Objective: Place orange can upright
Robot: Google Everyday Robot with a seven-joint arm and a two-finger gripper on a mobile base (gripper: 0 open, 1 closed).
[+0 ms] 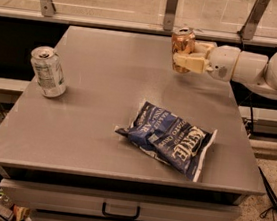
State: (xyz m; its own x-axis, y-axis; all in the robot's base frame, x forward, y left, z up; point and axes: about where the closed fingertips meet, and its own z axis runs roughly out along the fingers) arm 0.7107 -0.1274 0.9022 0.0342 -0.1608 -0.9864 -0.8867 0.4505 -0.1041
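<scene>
Your claw [184,56] reaches in from the right and is clamped around the orange can [182,38], holding it roughly upright over the far right part of the bench [94,102]. You have a blue chip bag [167,139] lying flat toward the front right, and a silver-white can [48,71] standing at the left edge, well apart from the claw.

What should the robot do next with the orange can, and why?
Probably ease it straight down onto the table. The gripper is shut on the orange can, which is upright over the table's back right part, but I cannot tell if its bottom touches the top yet.
</scene>
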